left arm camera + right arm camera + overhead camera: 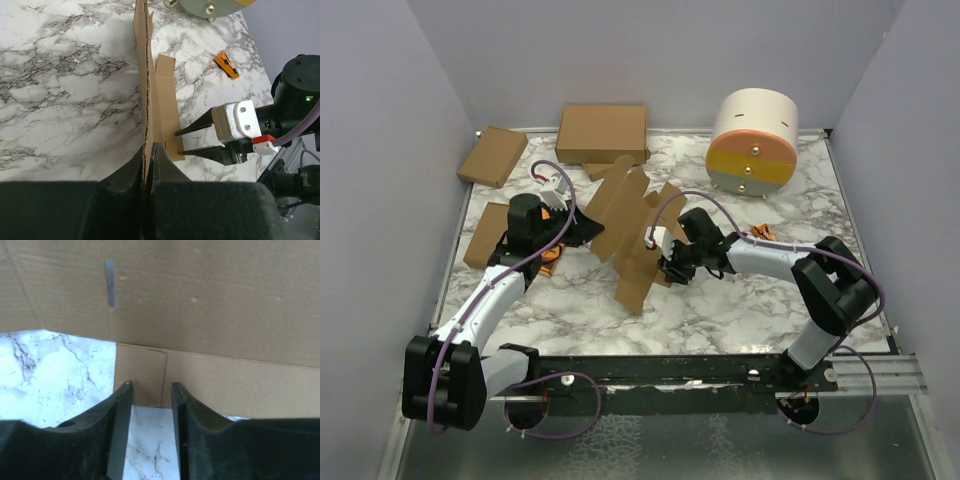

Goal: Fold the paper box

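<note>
box (630,225) stands on edge, clamped in left gripper (150,148); right gripper (152,386) nearer low flap (142,371), jaws apart, flap just ahead of tips.

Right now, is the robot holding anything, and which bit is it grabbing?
The left gripper is shut on the paper box, pinching one edge of the raised sheet. The right gripper is open beside it, holding nothing.

Left end effector (150,150) is pinched tight, while right end effector (150,386) stands parted.
</note>
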Controlling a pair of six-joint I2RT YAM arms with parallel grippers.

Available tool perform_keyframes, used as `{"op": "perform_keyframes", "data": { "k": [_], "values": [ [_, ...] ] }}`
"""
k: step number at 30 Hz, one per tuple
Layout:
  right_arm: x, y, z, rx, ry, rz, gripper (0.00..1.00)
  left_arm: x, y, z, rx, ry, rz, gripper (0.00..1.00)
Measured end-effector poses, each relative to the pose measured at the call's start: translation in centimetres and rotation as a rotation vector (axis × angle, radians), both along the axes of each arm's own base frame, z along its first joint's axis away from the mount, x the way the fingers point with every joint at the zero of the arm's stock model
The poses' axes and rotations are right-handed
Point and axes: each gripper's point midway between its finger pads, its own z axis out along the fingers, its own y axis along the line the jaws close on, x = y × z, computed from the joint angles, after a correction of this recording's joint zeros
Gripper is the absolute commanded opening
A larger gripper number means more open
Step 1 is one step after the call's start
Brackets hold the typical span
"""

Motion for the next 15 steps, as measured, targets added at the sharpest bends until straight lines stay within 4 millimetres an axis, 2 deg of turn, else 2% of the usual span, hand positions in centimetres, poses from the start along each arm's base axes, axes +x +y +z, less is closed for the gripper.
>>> {"op": "perform_keyframes", "data": {
  "k": [2, 6, 9, 12, 15],
  "values": [
    [0.2, 0.0, 0.1, -0.003, -0.003, -0.007, 0.53, 0.0, 0.0, 0.1, -0.001, -0.003, 0.0, 0.0],
    [0.4, -0.2, 1.1, -0.003, -0.012, -0.01, 0.62, 0.0, 0.0, 0.1, -0.004, -0.002, 0.001, 0.0],
    [-0.2, -0.1, 3.4, 0.043, -0.028, 0.038, 0.68, 0.0, -0.1, 0.1, -0.012, 0.009, 0.005, 0.0],
    [-1.2, 1.3, 7.6, 0.169, -0.071, 0.132, 0.75, 0.0, 0.0, 0.0, -0.021, 0.026, 0.02, 0.0],
    [-1.8, 3.0, 10.3, 0.262, -0.091, 0.183, 0.79, 0.3, 0.2, -0.1, -0.03, 0.047, 0.055, 0.0]
  ]
}}
